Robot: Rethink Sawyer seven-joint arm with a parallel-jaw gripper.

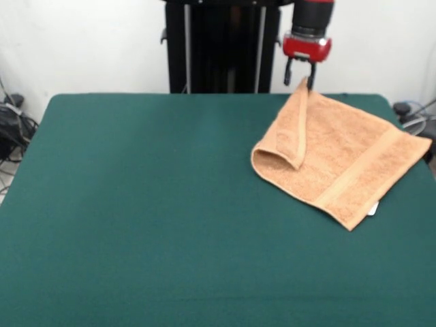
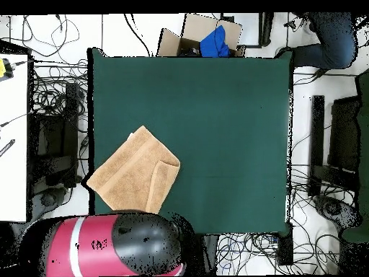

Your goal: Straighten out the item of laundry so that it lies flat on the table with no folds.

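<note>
The peach-orange towel [image 1: 340, 153] lies at the far right of the dark green table [image 1: 136, 204]. Its left part is folded over and drawn up to a peak. My gripper [image 1: 300, 80] is open at that peak, the towel's far corner, a little above the table. A flat woven band [image 1: 361, 170] runs near the towel's front right edge, with a small white tag [image 1: 372, 208] below it. In the overhead view the towel [image 2: 133, 180] lies at the table's [image 2: 230, 130] lower left, with a fold along its right side. The arm [image 2: 115, 245] hides the gripper there.
The towel's right corner reaches the table's right edge in the front view. The robot's black pedestal [image 1: 221, 48] stands behind the table. A cardboard box [image 2: 205, 36] and a person's legs [image 2: 331, 36] are beyond the table's top edge in the overhead view. Cables lie around the table.
</note>
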